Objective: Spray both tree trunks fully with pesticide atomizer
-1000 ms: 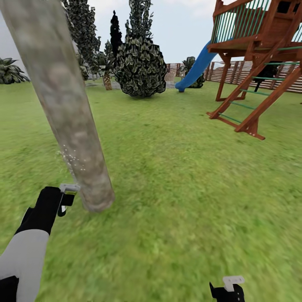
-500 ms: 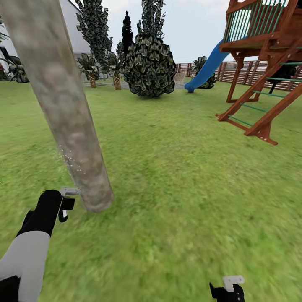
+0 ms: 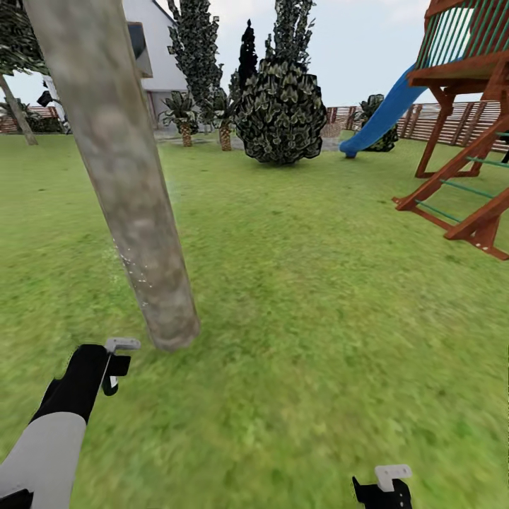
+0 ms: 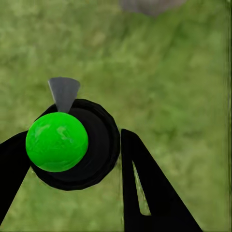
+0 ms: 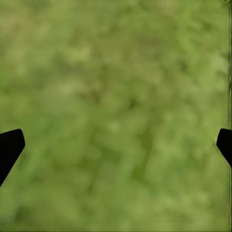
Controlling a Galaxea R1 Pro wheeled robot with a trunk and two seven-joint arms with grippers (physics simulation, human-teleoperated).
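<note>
Cut off at the top edge of the head view: tree trunk [image 3: 127,191], foliage out of frame, only the mottled grey-beige column leaning down to its base on the grass [image 3: 304,297]. Faint pale specks on the bark low down on its left flank, hard to make out. Low at the left, left gripper [image 3: 112,366] clamped around the pesticide atomizer [image 3: 120,348], just beside the trunk base but apart from it; only the gripper's own pale bracket peeks above the black fingers there. In the left wrist view, left gripper [image 4: 72,164] squeezing the dark round atomizer [image 4: 77,145] from both sides, green spot and grey nozzle tip plain, a blurred sliver of trunk base at the frame's edge. At the bottom edge, right gripper [image 3: 385,488] mostly cropped; in the right wrist view, right gripper [image 5: 116,145] spread wide over bare grass, just two black fingertips [image 5: 9,145] at the frame sides. Far back: dark shrub [image 3: 281,113], blue slide [image 3: 382,116], wooden play frame [image 3: 466,106] sliced by the right edge, white house [image 3: 152,56]. Compared with a half-second back, whole scene slid rightward and the house come into sight — camera swinging, trunk base at about the same height in frame.
</note>
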